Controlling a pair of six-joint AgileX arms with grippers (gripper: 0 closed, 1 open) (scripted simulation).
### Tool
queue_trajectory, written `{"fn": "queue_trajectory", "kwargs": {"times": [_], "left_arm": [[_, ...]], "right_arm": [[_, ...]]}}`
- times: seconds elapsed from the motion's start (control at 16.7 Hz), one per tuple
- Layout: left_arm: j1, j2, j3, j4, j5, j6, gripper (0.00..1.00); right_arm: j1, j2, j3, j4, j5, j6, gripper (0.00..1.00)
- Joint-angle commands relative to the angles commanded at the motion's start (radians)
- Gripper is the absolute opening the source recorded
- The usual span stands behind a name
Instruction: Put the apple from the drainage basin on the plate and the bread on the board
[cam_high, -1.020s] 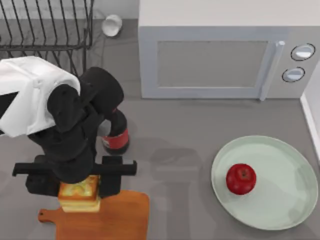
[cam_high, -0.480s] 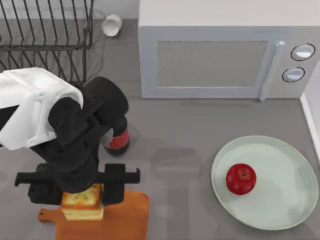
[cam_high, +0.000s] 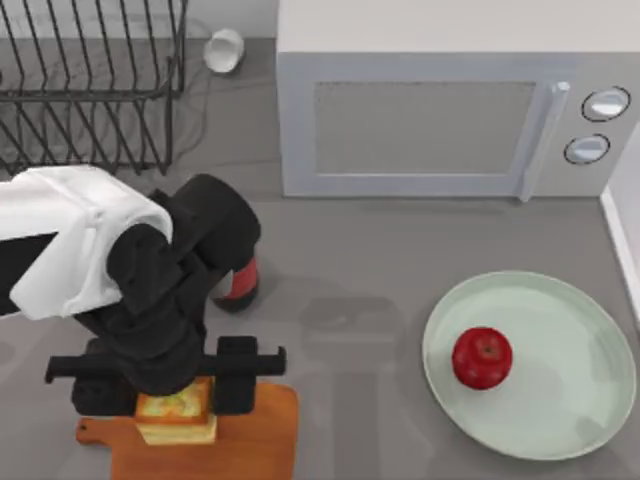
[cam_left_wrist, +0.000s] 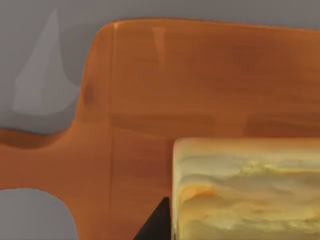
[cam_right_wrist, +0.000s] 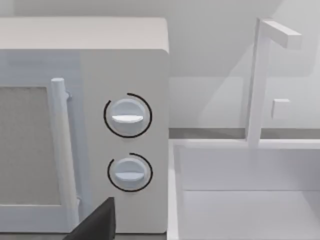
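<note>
The bread (cam_high: 177, 416), a thick golden slice, is over the left end of the orange-brown board (cam_high: 250, 440). My left gripper (cam_high: 172, 398) is shut on it from above. In the left wrist view the bread (cam_left_wrist: 250, 190) sits close over the board (cam_left_wrist: 150, 100), near its handle; I cannot tell whether they touch. The red apple (cam_high: 482, 357) rests on the mint-green plate (cam_high: 590, 400) at the right. A dark part of my right gripper (cam_right_wrist: 97, 225) shows in the right wrist view, facing the microwave's knobs and the white drainage basin (cam_right_wrist: 240, 200).
A dark bottle with a red label (cam_high: 240, 285) stands just behind my left arm. A wire dish rack (cam_high: 90, 80) fills the back left, with a white cup (cam_high: 223, 50) beside it. The microwave (cam_high: 450, 110) spans the back.
My left gripper has carried the bread toward the table's front and slightly right, lower over the board. The apple and plate have not moved.
</note>
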Motion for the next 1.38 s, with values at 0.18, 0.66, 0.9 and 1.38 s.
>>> {"fn": "queue_trajectory", "kwargs": {"times": [0.18, 0.66, 0.9, 1.38], "left_arm": [[-0.001, 0.020, -0.032, 0.046, 0.000, 0.000, 0.00], [-0.001, 0.036, -0.051, 0.061, 0.000, 0.001, 0.15], [-0.001, 0.036, -0.051, 0.061, 0.000, 0.001, 0.45], [-0.001, 0.036, -0.051, 0.061, 0.000, 0.001, 1.00]], "right_arm": [[0.000, 0.000, 0.000, 0.000, 0.000, 0.000, 1.00], [0.000, 0.000, 0.000, 0.000, 0.000, 0.000, 1.00], [0.000, 0.000, 0.000, 0.000, 0.000, 0.000, 1.00], [0.000, 0.000, 0.000, 0.000, 0.000, 0.000, 1.00]]}}
